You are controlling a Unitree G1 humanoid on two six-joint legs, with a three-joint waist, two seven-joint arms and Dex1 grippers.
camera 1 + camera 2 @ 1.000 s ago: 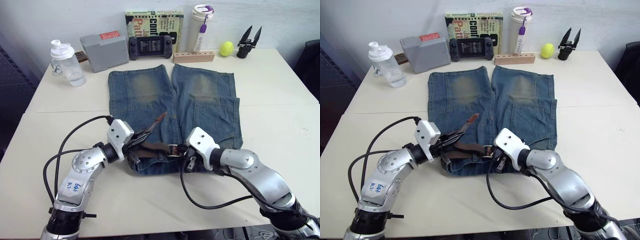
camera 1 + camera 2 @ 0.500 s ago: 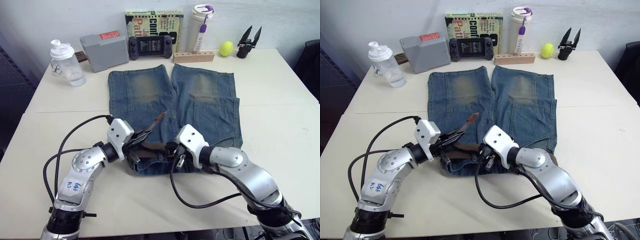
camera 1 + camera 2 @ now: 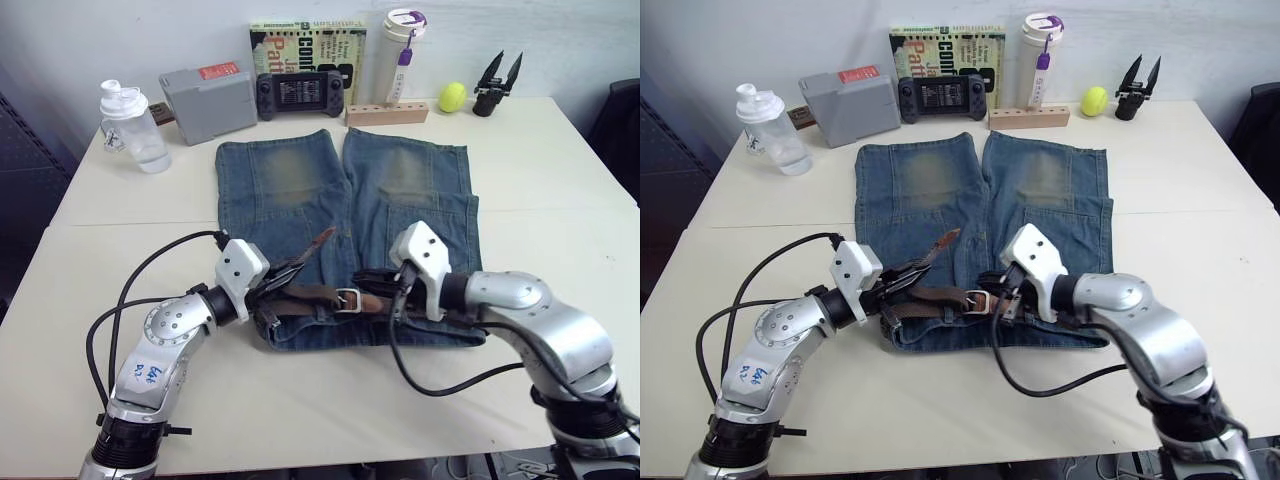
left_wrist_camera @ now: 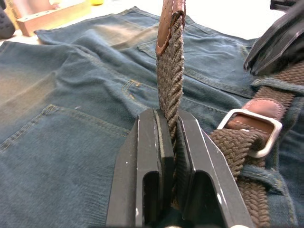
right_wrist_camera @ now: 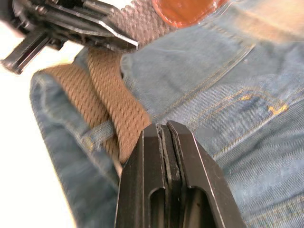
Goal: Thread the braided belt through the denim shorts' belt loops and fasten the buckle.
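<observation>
Here the left gripper (image 4: 164, 128) pinches the belt's (image 3: 310, 296) tip, raised over the shorts (image 3: 300, 190) on the table (image 3: 560, 200). Its wrist view shows the buckle (image 4: 251, 132) by the waistband. The right gripper (image 5: 164, 137) is closed, apparently empty.

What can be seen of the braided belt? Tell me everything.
The braided belt is a narrow brown woven strap with smooth leather ends. It lies across the waistband of the denim shorts, under a belt loop. Its silver-grey buckle sits mid-waistband. The left gripper is shut on the free end, whose leather tip rises over the shorts. The shut right gripper is rising by the strap.
</observation>
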